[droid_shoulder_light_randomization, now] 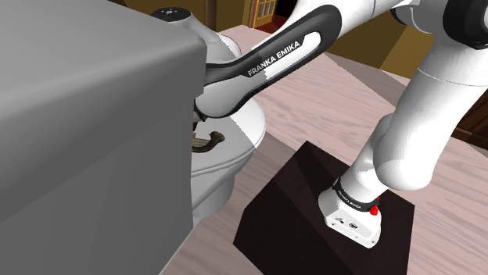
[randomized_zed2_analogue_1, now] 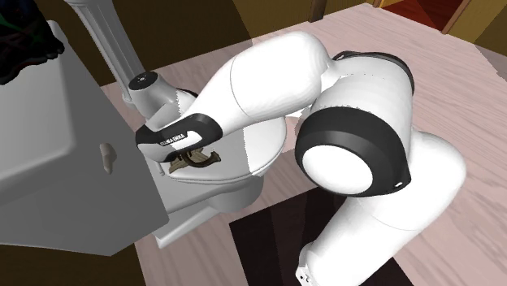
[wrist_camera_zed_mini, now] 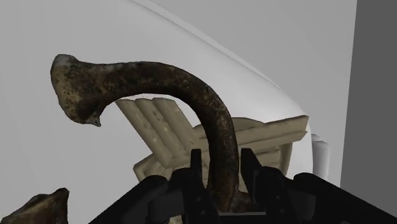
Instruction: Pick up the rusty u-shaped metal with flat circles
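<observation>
The rusty U-shaped metal (wrist_camera_zed_mini: 191,86) is a dark brown curved bar with flattened round ends. One end stands out ahead of the fingers and the other end (wrist_camera_zed_mini: 41,205) shows low beside them. My gripper (wrist_camera_zed_mini: 219,167) is shut on the bar's curved shank, one black finger on each side. In the shoulder view the rusty metal (droid_shoulder_light_randomization: 208,141) shows over the white toilet (droid_shoulder_light_randomization: 227,168), just past the grey cabinet's edge. In the second exterior view the same piece (randomized_zed2_analogue_1: 193,158) sits under my hand, above the toilet lid (randomized_zed2_analogue_1: 244,166).
A pale slatted wooden piece (wrist_camera_zed_mini: 168,124) lies on the lid behind the metal. A large grey cabinet (droid_shoulder_light_randomization: 86,141) stands close against the toilet and hides part of my hand. My dark stand (droid_shoulder_light_randomization: 289,211) rests on pale wooden flooring (droid_shoulder_light_randomization: 352,86).
</observation>
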Tool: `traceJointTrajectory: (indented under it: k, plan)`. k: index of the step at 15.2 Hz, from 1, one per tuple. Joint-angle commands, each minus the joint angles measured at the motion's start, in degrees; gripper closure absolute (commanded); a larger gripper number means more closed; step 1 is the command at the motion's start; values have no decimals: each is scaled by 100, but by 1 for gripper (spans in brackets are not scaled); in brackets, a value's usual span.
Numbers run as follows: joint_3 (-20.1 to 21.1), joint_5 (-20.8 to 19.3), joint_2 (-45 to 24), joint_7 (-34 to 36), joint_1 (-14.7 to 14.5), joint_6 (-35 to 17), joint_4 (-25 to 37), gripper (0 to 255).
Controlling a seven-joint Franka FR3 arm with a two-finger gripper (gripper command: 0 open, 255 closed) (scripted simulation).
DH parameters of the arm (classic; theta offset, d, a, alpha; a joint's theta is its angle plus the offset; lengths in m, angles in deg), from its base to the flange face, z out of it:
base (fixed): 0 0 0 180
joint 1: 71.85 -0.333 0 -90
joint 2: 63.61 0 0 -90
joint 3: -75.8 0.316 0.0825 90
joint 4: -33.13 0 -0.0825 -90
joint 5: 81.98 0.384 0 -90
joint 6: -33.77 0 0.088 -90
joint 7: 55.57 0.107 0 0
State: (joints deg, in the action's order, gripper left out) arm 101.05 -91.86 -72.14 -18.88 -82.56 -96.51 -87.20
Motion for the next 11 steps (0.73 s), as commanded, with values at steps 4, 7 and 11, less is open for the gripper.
traceJointTrajectory:
  k: [4,7,11]
  plan:
    - [2,4,-2,-7,1,-8,-12,255]
    - [1,6,-2,-9,2,-3,-8,255]
    - [23,99,126,-74,12,199,84,255]
